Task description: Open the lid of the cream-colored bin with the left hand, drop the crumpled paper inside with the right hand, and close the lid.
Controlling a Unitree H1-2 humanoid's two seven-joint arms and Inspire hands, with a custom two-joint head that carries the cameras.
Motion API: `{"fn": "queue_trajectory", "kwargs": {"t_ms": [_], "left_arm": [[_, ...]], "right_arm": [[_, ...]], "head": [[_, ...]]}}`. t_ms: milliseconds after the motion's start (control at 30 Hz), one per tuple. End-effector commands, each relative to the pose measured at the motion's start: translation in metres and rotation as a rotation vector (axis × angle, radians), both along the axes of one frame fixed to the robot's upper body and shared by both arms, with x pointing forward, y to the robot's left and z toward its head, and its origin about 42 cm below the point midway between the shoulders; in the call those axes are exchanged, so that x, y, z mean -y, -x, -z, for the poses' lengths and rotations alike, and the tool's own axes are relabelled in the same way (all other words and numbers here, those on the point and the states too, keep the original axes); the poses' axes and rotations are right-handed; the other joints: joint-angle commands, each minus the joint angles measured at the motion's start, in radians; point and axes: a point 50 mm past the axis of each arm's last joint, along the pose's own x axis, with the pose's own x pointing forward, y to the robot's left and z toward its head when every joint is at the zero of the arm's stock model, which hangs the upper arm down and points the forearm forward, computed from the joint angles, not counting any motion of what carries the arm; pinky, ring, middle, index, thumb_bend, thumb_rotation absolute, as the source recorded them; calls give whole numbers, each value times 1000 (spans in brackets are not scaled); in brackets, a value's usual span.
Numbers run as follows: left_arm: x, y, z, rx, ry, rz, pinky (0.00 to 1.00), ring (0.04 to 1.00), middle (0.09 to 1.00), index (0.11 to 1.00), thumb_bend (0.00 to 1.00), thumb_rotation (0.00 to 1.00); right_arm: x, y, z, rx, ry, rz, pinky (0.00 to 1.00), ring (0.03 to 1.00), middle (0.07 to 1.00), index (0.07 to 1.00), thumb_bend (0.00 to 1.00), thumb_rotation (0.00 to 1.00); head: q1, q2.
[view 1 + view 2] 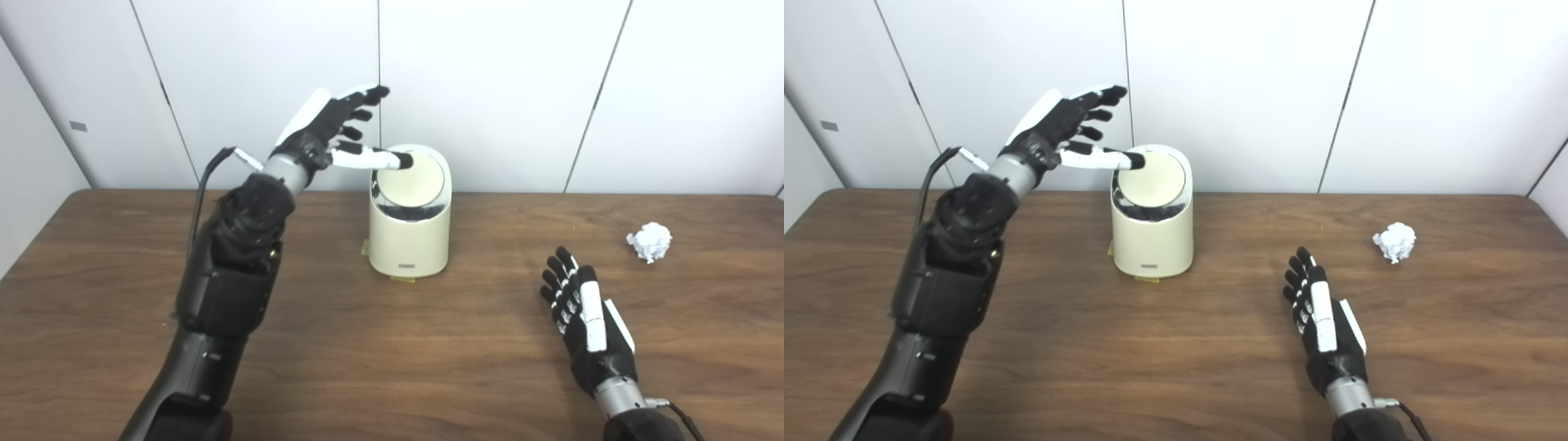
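**Left hand at bin lid; paper on bench**

The left hand (327,131) is raised, fingers spread and holding nothing, its thumb tip above the lid (409,182). The lid is shut and hides the interior, so contents cannot be determined. The cream-colored bin (409,236) stands near the bench's (392,355) far edge. The right hand (1323,321) is held open near the front edge. The crumpled paper (1395,241) lies toward the far right corner. Both views show the same.

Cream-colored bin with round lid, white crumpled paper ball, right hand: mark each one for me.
cream-colored bin (409,242): left eye view, front wall of the body.
white crumpled paper ball (650,241): left eye view, middle of the wad.
right hand (1323,324): right eye view, back of the hand.
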Motion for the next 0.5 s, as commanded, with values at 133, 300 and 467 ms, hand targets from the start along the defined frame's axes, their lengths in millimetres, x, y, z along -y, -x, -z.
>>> {"fn": "queue_trajectory", "kwargs": {"t_ms": [133, 300, 467], "left_arm": [[24, -21, -41, 91, -106, -6, 749, 911, 968, 977, 927, 190], [38, -27, -44, 131, -206, -8, 782, 962, 983, 969, 925, 131], [43, -27, -41, 154, -223, 1, 870, 999, 1000, 968, 888, 67]], "right_arm": [[-7, -7, -10, 51, 1, -4, 1000, 981, 981, 1000, 623, 1000], [-12, -6, -11, 61, -2, -15, 1000, 971, 970, 1000, 617, 1000], [-15, -5, -13, 72, 8, -17, 1000, 972, 976, 1000, 629, 1000]], "head": [[-4, 2], [-8, 5], [-5, 12]]}}
